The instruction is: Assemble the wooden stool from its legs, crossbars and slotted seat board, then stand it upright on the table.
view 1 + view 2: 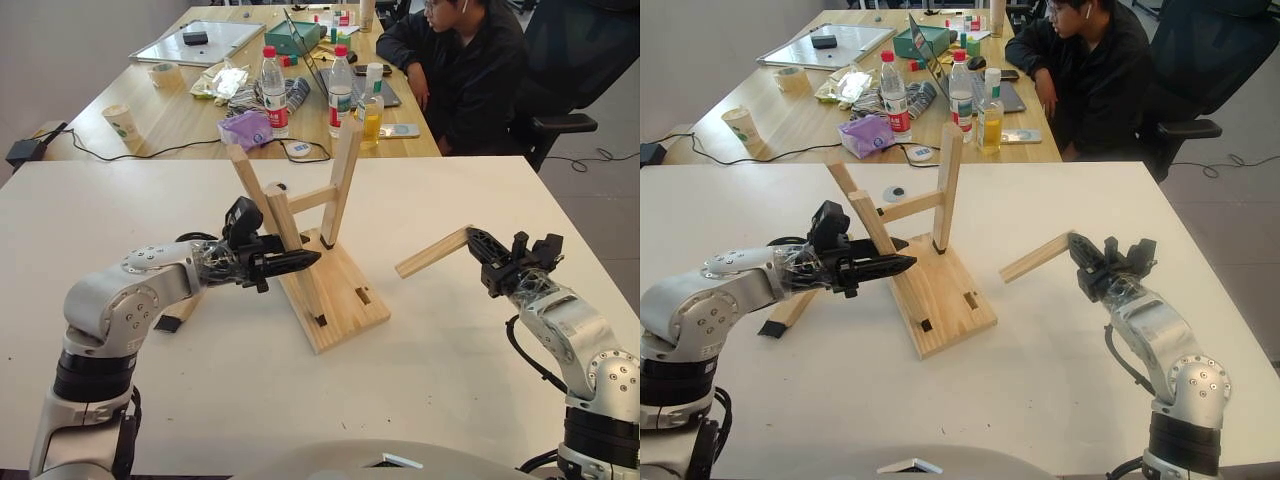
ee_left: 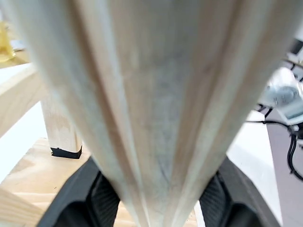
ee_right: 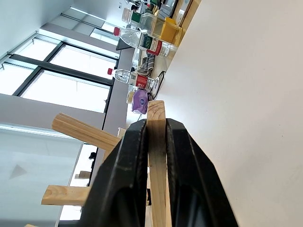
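Roughly at the middle of the table (image 1: 450, 400) lies the seat board (image 1: 345, 300), slots up, so the stool is evidently being built upside down. Rising from the board's far end are an upright leg (image 1: 342, 180) and a leaning leg (image 1: 250, 175) that tips toward the table's left edge, with a crossbar (image 1: 312, 197) bridging them. The left gripper (image 1: 300, 262) is clamped around a third leg, at the board's near left, about midway up, probably to steady the half-built frame while more parts go in. Toward the right edge, the right gripper (image 1: 478, 245) pinches one end of a loose stick (image 1: 432, 252) (leg or crossbar, I can't tell). Its free end points at the board, seemingly ready for the only empty slot (image 1: 362, 296). A spare piece (image 1: 790, 308) lies by the left arm. Assembly looks about half done.
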You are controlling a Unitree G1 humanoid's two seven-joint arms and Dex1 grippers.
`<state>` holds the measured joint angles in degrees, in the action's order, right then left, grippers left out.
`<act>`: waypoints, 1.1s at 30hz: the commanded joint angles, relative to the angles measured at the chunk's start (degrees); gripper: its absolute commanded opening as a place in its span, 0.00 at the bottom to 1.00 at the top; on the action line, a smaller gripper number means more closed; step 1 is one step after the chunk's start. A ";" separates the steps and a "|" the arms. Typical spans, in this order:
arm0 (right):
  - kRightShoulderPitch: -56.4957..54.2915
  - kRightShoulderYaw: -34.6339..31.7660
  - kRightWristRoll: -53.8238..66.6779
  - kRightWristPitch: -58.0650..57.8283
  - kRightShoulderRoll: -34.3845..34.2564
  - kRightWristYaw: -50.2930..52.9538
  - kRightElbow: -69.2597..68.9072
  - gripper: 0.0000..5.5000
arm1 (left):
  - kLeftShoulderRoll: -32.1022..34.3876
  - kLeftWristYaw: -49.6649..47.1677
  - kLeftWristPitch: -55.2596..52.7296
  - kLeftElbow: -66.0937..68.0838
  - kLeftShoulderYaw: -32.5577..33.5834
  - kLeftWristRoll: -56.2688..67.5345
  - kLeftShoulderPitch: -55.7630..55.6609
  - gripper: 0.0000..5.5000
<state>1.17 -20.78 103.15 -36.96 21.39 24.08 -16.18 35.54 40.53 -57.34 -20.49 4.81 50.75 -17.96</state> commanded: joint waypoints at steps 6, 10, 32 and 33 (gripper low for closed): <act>-0.76 -0.11 -0.82 -0.53 1.52 -0.34 -0.10 0.07 | 4.14 9.78 20.87 -10.76 -6.10 -14.30 -2.02 0.37; -0.74 -0.19 -1.01 -0.48 1.50 -0.55 -0.11 0.07 | 6.29 14.68 33.19 -9.90 -10.04 -24.45 0.00 0.37; -2.40 -1.83 -2.14 -1.09 3.01 -1.79 1.64 0.07 | -7.29 -5.52 5.37 -3.76 4.40 5.87 -3.92 0.37; -3.17 -2.22 -2.19 -1.19 3.59 -1.90 2.26 0.07 | -9.85 -7.15 6.86 -4.55 4.56 6.68 -4.13 0.37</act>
<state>0.24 -21.72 101.20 -37.98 23.43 22.58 -15.07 29.09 35.60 -53.30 -23.23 8.39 56.30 -20.81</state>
